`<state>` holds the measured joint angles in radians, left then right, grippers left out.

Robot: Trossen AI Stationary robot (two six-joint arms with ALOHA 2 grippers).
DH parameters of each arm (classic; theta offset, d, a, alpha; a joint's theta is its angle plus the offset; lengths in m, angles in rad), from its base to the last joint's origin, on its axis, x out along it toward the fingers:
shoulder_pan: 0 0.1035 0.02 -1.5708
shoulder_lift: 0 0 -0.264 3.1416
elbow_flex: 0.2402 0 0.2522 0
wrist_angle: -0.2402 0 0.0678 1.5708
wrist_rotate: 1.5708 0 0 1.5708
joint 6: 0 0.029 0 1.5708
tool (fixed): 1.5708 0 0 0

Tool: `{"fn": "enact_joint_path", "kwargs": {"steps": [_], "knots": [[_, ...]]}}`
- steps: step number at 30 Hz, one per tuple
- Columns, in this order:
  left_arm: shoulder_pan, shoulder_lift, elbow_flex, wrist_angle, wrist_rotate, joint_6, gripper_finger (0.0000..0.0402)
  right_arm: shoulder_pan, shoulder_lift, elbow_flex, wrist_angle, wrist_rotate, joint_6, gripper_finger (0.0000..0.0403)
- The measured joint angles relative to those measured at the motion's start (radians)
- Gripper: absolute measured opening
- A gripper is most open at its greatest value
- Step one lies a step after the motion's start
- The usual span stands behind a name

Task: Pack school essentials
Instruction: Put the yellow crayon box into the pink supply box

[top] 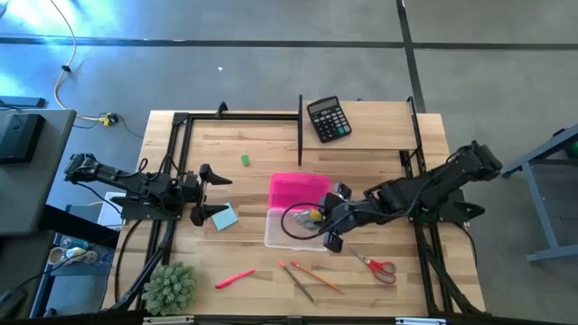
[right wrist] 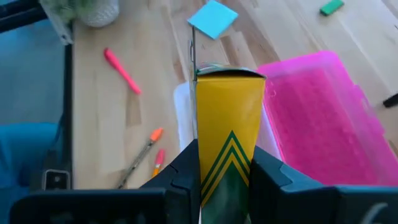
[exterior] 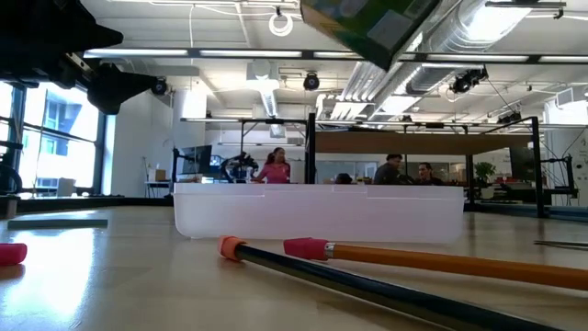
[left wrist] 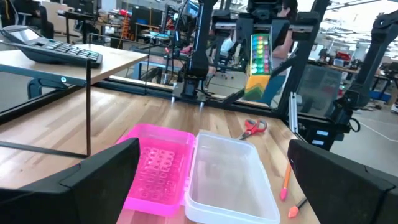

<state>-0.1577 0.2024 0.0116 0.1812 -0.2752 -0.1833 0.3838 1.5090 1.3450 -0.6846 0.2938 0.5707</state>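
The right pincer (right wrist: 225, 177) grips the crayon box (right wrist: 227, 124) above the clear tray (top: 289, 230) beside its pink lid (top: 298, 190), and if released tilted, the box may catch the tray's rim and tumble onto the desk (top: 379, 135).

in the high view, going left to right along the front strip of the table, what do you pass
spiky green plant ball → red-pink pen → two pencils → red-handled scissors
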Motion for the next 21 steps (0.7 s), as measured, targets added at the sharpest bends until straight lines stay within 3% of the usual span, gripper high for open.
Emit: {"fn": "enact_joint_path", "kwargs": {"steps": [8, 14, 21], "knots": [[0.0, 0.0, 0.0, -0.001, 0.002, 0.003, 0.04, -0.071, 0.111, -0.001, 0.042, -0.238, -0.029, 0.0078], [0.0, 0.0, 0.0, -0.002, 0.001, 0.002, 0.04, -0.095, 0.187, -0.001, 0.065, -0.278, -0.063, 0.0078], [0.0, 0.0, 0.0, -0.002, -0.001, 0.0, 0.04, -0.127, 0.267, -0.001, 0.077, -0.454, -0.151, 0.0078]]}}
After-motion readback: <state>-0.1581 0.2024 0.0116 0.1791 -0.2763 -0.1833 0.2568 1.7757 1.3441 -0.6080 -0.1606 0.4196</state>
